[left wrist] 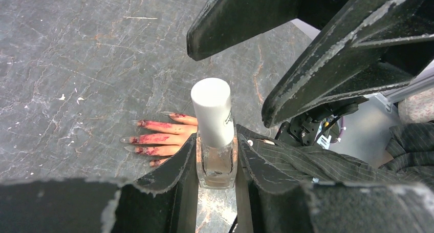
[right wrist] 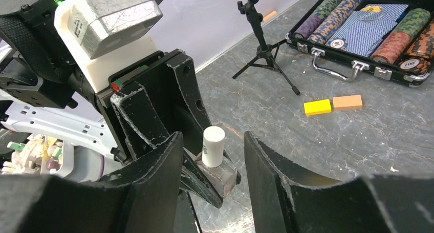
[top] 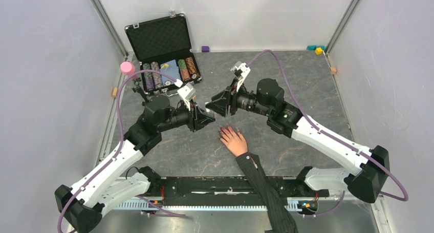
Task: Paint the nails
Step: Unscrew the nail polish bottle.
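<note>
A: Where are we?
B: My left claw (left wrist: 216, 151) is clamped on the bottle (left wrist: 217, 167), right claw (right wrist: 211, 141) apart by the cap (left wrist: 211, 105). Nails (left wrist: 137, 139) lie flat just nearside — if my twist slips, the bottle tips onto them.

The dark marbled bench (top: 286, 74) carries an open black poker-chip case (top: 159, 37) at its far left. A small tripod (right wrist: 263, 48) stands near it. A yellow block (right wrist: 317, 107) touches an orange block (right wrist: 347, 102). A purple block (top: 205, 48) sits at the far edge. A pale hand (top: 234, 139) lies flat near the middle.
</note>
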Controlling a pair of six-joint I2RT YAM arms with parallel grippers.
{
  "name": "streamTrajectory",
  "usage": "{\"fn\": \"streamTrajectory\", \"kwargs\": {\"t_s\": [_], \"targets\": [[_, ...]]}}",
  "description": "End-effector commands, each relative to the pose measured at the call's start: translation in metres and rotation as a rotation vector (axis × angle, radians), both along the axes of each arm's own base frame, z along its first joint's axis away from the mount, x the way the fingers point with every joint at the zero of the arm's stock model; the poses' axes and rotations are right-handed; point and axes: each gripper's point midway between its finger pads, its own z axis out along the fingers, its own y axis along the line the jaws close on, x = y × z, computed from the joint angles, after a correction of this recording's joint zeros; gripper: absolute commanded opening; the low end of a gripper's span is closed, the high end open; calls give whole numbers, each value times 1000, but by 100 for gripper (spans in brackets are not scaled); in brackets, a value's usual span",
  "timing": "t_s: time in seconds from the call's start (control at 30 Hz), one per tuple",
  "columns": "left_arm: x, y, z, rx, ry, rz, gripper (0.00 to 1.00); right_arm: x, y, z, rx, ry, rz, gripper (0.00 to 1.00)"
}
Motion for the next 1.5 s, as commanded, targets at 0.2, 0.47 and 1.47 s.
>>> {"fn": "streamTrajectory", "kwargs": {"t_s": [0.2,0.47,1.47], "targets": [[3,-1,26,-26,-84,-6,2,-6,15,17,11,-22,35,49],[2,-1,28,-29,-87,-10,2,-2,18,1,-52,-19,8,45],[-91,-15,63,-193,-175,-535,2,-63,4,61,73,-310,332,0]]}}
